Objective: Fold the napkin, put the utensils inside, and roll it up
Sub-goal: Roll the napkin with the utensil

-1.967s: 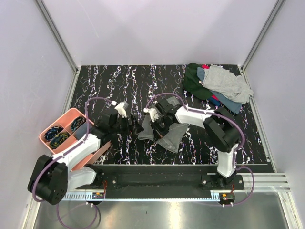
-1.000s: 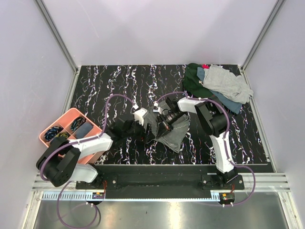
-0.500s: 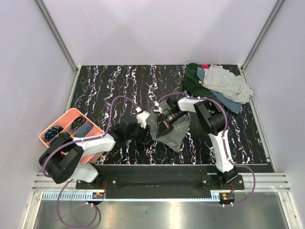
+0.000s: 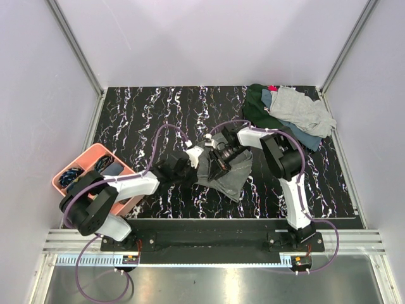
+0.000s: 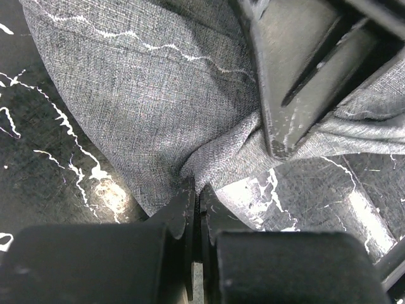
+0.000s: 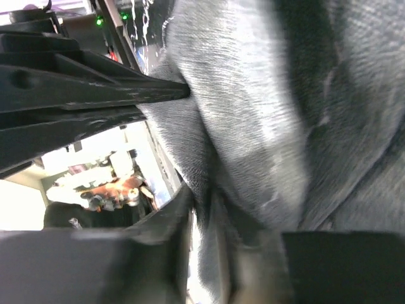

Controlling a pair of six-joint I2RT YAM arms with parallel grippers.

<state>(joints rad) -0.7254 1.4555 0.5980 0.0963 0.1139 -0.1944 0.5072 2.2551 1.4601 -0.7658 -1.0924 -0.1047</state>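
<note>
Looking down on a black bench (image 4: 158, 114) veined with white like marble, glossy enough to throw back lamp glare in the left wrist view. Shut in on three sides by plain pale lilac walls (image 4: 202, 38), with aluminium posts (image 4: 76, 47) running up the corners and a metal rail (image 4: 209, 259) along the near edge. At the far right corner, a heap of cloths (image 4: 288, 114) in green, light grey and blue.

Nearer the arms than that heap and toward the bench's middle, the napkin (image 4: 229, 172): mid-grey, rumpled, bunched up where held. Gripped at its edge farthest from the heap by the left tool (image 4: 190, 166), fingers pressed together on a gathered fold of the weave, only a hairline slit between them. Touched too by the right tool (image 4: 216, 162), just on the heap side of the left one, fingers slightly apart and opening at the grey fabric. Tips of the two tools almost touching, cloth drawn into creases between them.

Well away from the heap, beyond the napkin, a pink tray (image 4: 88, 151) with compartments holding dark items too small to make out.
</note>
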